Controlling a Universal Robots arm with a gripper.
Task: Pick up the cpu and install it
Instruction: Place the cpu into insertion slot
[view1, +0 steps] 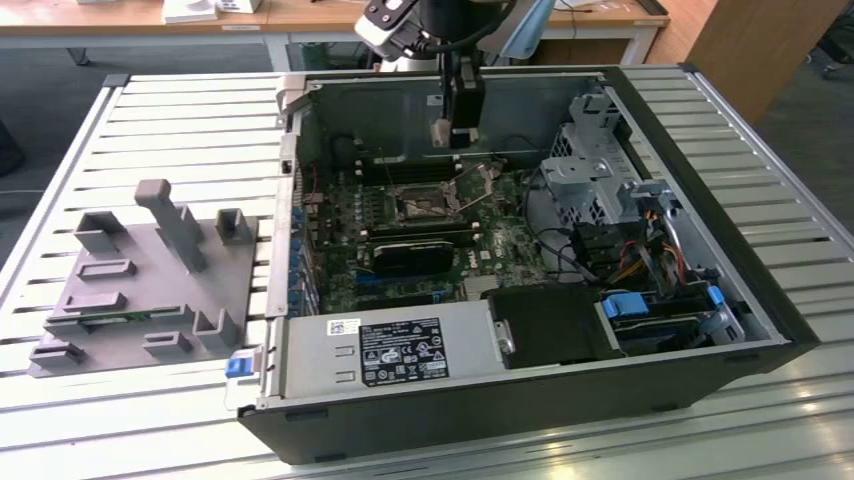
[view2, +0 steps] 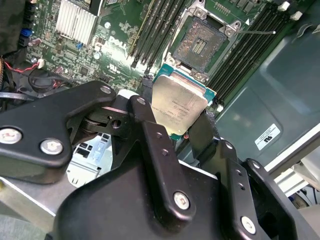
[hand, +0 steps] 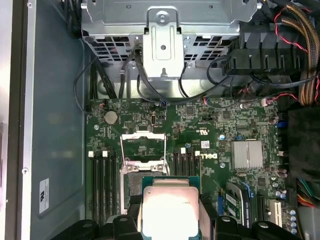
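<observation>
Silvery-grey metal tops the small square cpu (view2: 180, 106), which carries faint print on its lid. The black gripper (view2: 175, 120) is clenched on its opposite edges, one finger (view2: 150, 137) on either side. In the first wrist view the cpu (hand: 170, 207) hangs above the green motherboard (hand: 200, 135), partly over the open black square socket (hand: 140, 175), whose contacts lie uncovered and which it does not touch.

The black computer case (view1: 747, 300) lies open on a white slatted table (view1: 174, 130). It holds the motherboard, a silver drive cage (view1: 587, 160), cables and a grey power supply (view1: 387, 350) with a white printed label. A white sticker (view2: 267, 136) marks the case's inner side wall. Outside the case, at the exterior view's left, stands a grey plastic tray with upright posts (view1: 134, 290).
</observation>
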